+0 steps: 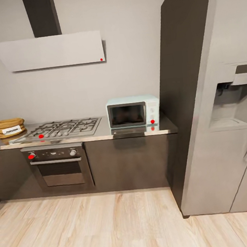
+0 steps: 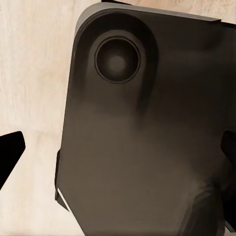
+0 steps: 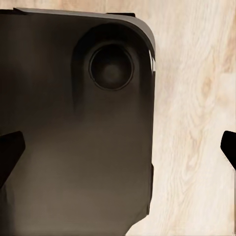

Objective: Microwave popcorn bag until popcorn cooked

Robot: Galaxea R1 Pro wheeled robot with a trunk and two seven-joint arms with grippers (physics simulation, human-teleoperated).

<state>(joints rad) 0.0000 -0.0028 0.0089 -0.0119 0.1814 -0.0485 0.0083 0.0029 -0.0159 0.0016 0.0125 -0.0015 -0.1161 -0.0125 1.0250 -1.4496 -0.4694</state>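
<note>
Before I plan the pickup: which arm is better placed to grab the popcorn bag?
Probably the left: the popcorn bag sits at the countertop's far left end, beyond the gas hob, on the robot's left side. The robot must drive closer first.

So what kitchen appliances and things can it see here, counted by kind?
Microwave: 1
Popcorn bag: 1
Gas hob: 1
Built-in oven: 1
Extractor hood: 1
Fridge with dispenser: 1
Total: 6, along the grey countertop and wall.
</note>
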